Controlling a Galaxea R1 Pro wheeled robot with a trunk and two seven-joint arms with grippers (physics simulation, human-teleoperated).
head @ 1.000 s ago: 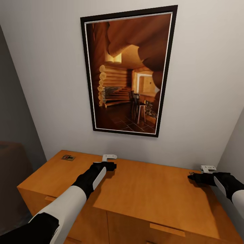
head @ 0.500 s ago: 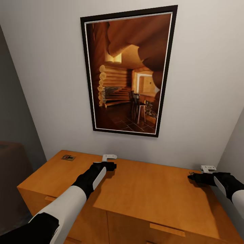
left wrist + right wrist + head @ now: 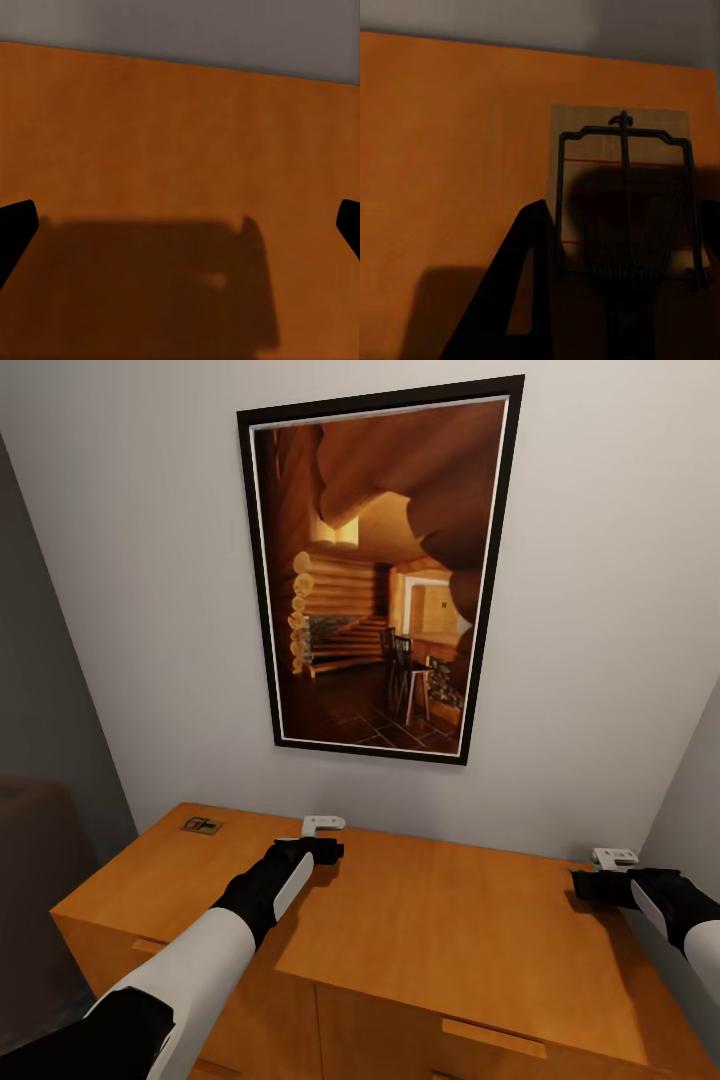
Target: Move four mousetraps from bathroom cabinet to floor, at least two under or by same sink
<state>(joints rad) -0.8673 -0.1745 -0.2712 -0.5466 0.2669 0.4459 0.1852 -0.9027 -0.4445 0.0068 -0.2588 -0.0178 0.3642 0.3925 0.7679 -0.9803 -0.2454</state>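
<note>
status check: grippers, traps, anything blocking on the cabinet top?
Left gripper open, empty, over cabinet. Right gripper straddling one mousetrap, grip unconfirmed. Second mousetrap at back left corner. No obstruction seen.

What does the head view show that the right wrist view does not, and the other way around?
Head view alone: the large black-framed picture of a log cabin room on the wall, the left gripper over the cabinet, and a small flat brown mousetrap near the far left corner.

Right wrist view alone: a pale wooden mousetrap with dark wire frame close up, between the right gripper's fingers.

Both: the orange-brown wooden cabinet top and the grey wall.
</note>
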